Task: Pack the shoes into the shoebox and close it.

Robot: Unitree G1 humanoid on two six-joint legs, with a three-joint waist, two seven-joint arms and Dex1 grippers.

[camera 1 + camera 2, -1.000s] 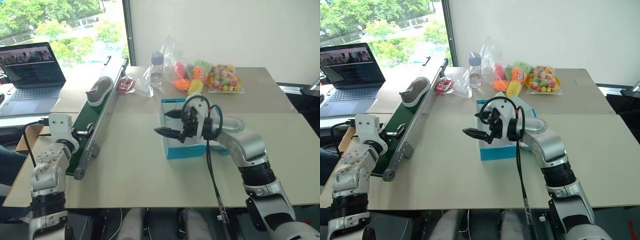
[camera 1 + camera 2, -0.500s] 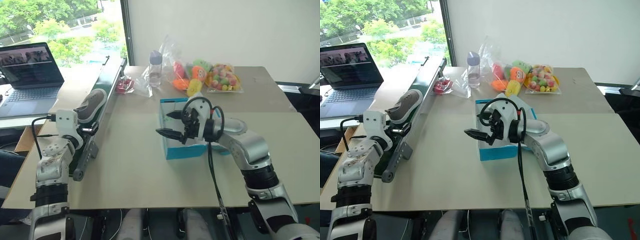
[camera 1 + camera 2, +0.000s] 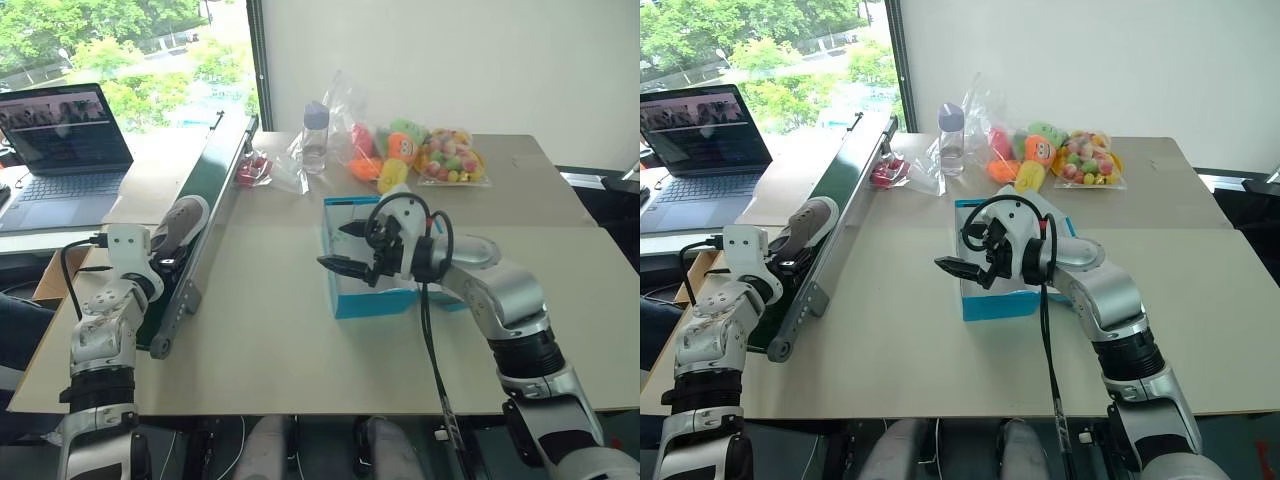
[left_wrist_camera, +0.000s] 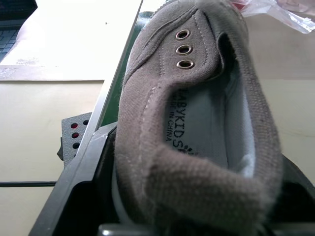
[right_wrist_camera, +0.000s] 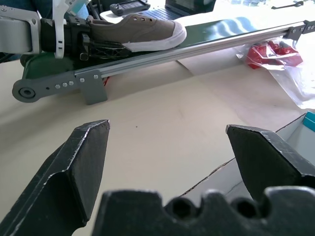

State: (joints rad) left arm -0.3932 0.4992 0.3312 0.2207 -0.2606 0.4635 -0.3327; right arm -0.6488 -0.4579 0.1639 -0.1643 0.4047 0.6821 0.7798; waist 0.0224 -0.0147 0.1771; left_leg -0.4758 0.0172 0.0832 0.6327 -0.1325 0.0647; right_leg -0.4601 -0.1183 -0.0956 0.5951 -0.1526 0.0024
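One grey-brown shoe (image 3: 181,221) with a pale sole lies on the green belt at the table's left side, heel toward me. My left gripper (image 3: 166,262) is at that heel; in the left wrist view its black fingers (image 4: 81,196) press both sides of the shoe (image 4: 197,123). The right wrist view also shows the shoe (image 5: 138,30) held at its heel. The turquoise shoebox (image 3: 372,301) stands open at the table's middle, its white inside partly hidden by my right arm. My right gripper (image 3: 335,246) hovers open over the box's left end, holding nothing.
A long green conveyor belt (image 3: 216,160) runs along the table's left edge. A laptop (image 3: 62,140) stands beyond it. At the back are a clear bottle (image 3: 314,135), bags of colourful plush toys (image 3: 450,156) and a red item in a bag (image 3: 252,171).
The shoe has come down the belt to my left gripper, whose fingers have closed around its heel. My right gripper has stayed open over the box.
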